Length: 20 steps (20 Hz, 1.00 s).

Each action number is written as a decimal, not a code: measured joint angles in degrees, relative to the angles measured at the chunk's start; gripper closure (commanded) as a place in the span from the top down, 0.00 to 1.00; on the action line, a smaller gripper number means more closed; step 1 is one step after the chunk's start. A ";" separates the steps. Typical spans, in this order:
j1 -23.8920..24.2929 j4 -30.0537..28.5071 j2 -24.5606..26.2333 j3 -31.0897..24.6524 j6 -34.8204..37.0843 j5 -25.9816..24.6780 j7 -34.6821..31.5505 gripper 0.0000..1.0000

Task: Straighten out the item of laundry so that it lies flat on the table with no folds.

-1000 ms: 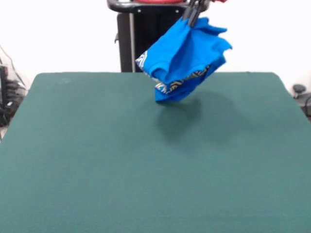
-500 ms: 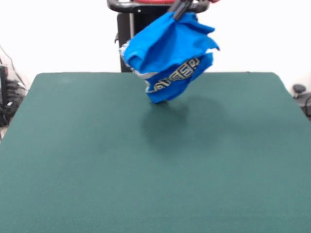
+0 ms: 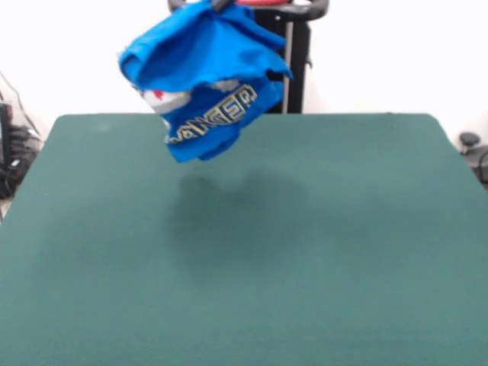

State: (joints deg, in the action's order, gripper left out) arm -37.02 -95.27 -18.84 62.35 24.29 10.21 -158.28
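The item of laundry (image 3: 204, 76), a bright blue T-shirt with yellow-and-white lettering, hangs bunched and folded in the air above the far left-centre of the table (image 3: 305, 252). It touches nothing below and casts a soft shadow on the green top. Only the tip of my gripper (image 3: 219, 4) shows, at the picture's top edge, where the shirt's uppermost fold is pinched in it. The shirt's sleeves and most of its print are hidden in the folds.
The black pedestal (image 3: 296, 61) stands behind the table's far edge. Cables and dark equipment (image 3: 11, 156) sit off the left side, and a small dark object (image 3: 469, 142) sits off the right corner.
The gripper has carried the hanging shirt leftwards across the far part of the table. The cloth has swung and turned, so more of the lettering now faces the camera.
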 measured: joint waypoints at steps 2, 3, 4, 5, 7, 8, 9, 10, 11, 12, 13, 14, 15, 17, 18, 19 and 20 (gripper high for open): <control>-0.62 0.54 3.37 3.93 -1.14 2.17 -1.78 0.00; -0.91 0.71 5.18 5.86 -1.56 3.41 -2.76 0.00; -1.22 0.82 7.10 7.75 -1.91 4.80 -3.87 0.00; -1.54 0.91 9.56 10.02 -2.24 6.65 -5.38 0.00; -1.94 1.05 13.81 13.50 -2.42 10.07 -8.20 0.00; -2.08 1.07 15.50 14.74 -2.40 11.52 -9.51 0.00; -2.28 1.11 18.03 16.50 -2.40 13.74 -11.48 0.00; -2.38 1.13 19.31 17.33 -2.40 14.90 -12.54 0.00; -2.67 1.15 22.75 19.42 -2.40 18.00 -15.56 0.00; -2.87 1.18 24.89 20.60 -2.39 19.94 -17.58 0.00; -3.03 1.23 26.57 21.48 -2.35 21.46 -19.27 0.00; -3.16 1.28 27.81 22.10 -2.25 22.54 -20.51 0.00; -3.38 1.46 30.62 23.47 -1.89 25.01 -23.48 0.00; -3.55 1.69 33.25 24.63 -1.27 27.23 -26.51 0.00; -3.67 1.88 35.30 25.43 -0.57 28.98 -29.06 0.00; -3.76 2.07 36.88 26.00 0.09 30.22 -31.09 0.00; -3.88 2.38 39.45 26.84 1.50 32.13 -34.62 0.00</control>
State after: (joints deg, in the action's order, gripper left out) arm -40.90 -92.89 20.61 89.18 25.80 42.34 -192.91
